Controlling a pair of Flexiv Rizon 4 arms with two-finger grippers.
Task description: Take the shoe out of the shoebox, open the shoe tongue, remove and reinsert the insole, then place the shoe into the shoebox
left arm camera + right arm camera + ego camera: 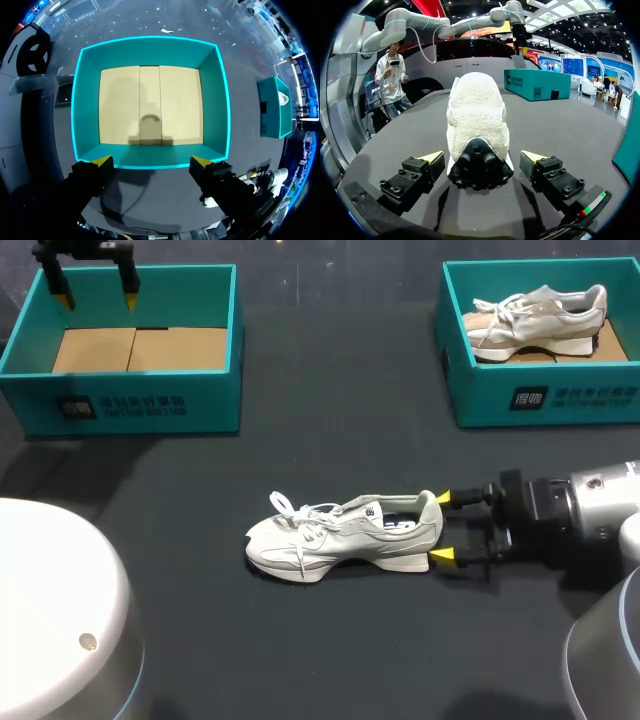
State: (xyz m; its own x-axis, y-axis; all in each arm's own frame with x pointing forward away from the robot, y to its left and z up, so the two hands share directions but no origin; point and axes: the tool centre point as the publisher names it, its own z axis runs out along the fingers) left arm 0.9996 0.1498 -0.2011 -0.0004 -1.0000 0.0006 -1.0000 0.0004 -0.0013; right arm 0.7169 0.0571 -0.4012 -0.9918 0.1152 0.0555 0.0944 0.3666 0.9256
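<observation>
The shoe is seen lying on the tabletop, its heel between the wide-open, empty fingers of the right gripper, and is judged light and soft, best held by that firmer heel.

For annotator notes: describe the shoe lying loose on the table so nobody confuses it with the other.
On the dark table, skip the teal left shoebox and right shoebox at the far corners; look at the open middle. The pale shoe lies there on its sole, heel between the right arm's open jaws. Its twin lies in the right shoebox; this one is in no box.
</observation>
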